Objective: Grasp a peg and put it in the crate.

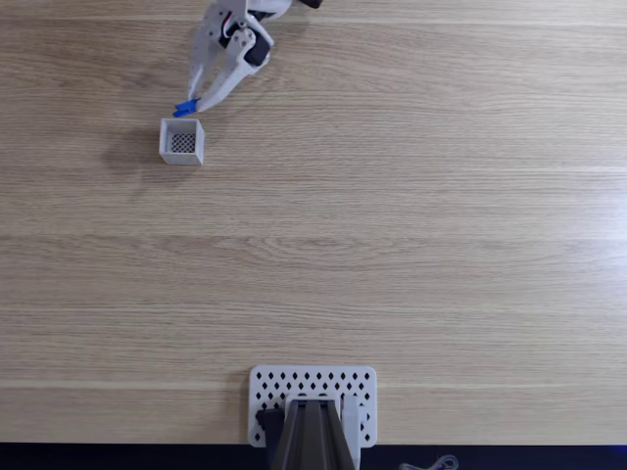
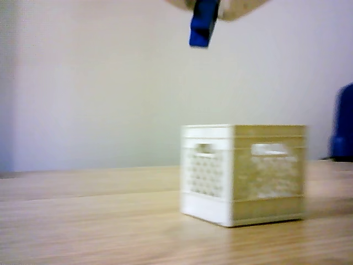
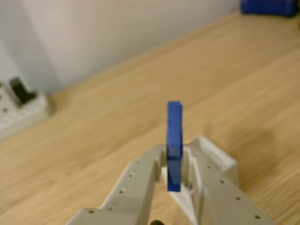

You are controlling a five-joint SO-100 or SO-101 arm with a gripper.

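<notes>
Table (image 1: 411, 245): light wood-grain top, lying bare across most of its surface.
Crate (image 1: 182, 141): sitting upright on the table.
Perforated base plate (image 1: 313, 384): lying flat at the near edge.

The table (image 1: 411, 245) is a light wood-grain surface with long horizontal plank lines. In the fixed view, a bright glare patch lies toward its right edge. A white perforated plate (image 1: 358, 387) sits at the near edge of the table in that view, just inside a dark strip along the bottom of the picture. Behind the table stands a plain, pale wall (image 2: 99, 99), off-white and evenly lit, meeting the tabletop in a straight line. A blurred blue object (image 2: 343, 121) sits at the far right in the other view. The wrist view shows a blurred blue object (image 3: 269, 6) at its top right corner, resting at the far edge of the table against the wall.
</notes>
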